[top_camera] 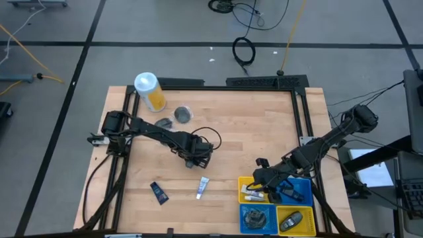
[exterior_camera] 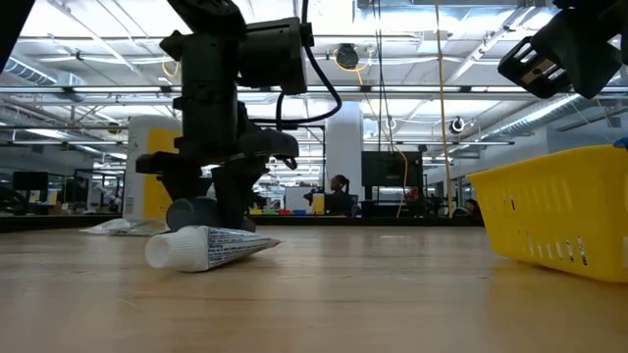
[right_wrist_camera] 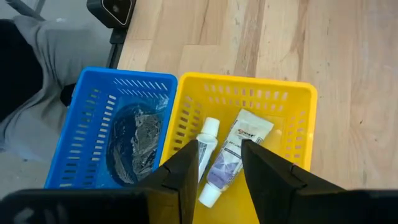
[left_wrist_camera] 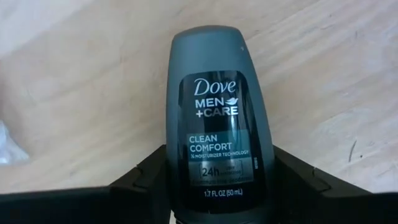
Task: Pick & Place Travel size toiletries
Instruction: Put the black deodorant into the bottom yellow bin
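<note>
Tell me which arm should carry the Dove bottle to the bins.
Left. Its tool is already shut on the Dove bottle at mid-table. The right tool hangs open over the yellow bin, holding nothing.

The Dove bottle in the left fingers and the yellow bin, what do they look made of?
The Dove bottle looks like smooth grey plastic with a matte sheen and a glossy black printed label. The yellow bin looks like rigid moulded plastic, judging by its slotted walls.

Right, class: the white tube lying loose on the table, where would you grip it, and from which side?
Grip the white tube across its rounded body near the cap, coming straight down and straddling its length. It lies flat on the table, and its crimped tail tapers thin.
</note>
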Robot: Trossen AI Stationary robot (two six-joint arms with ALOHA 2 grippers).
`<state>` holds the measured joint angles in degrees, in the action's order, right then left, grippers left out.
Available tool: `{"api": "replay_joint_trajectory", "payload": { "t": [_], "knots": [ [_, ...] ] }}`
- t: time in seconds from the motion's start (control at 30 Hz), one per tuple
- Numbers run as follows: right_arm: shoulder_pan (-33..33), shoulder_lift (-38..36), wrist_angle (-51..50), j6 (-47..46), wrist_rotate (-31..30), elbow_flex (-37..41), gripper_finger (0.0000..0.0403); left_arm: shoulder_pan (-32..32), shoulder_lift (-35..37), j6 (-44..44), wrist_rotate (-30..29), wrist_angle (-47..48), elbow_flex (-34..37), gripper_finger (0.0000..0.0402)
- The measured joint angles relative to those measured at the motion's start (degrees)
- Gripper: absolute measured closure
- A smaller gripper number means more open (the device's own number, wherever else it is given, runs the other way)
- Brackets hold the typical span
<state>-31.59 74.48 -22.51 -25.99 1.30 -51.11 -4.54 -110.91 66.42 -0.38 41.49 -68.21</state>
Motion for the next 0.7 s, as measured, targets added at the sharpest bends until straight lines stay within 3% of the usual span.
{"api": "replay_joint_trajectory", "payload": {
  "t": [0.47,0.7],
  "knots": [
    [0.04,0.00,1.95,3.07,-0.51,0.00,0.0289,-0.70,-0.37,-13.64,-9.36,3.22,-12.16,0.0209],
    [0.04,-0.02,2.85,3.39,-9.62,0.00,0.0289,-2.90,-0.33,-21.81,-12.45,2.89,-19.15,0.0209]
  ]
}}
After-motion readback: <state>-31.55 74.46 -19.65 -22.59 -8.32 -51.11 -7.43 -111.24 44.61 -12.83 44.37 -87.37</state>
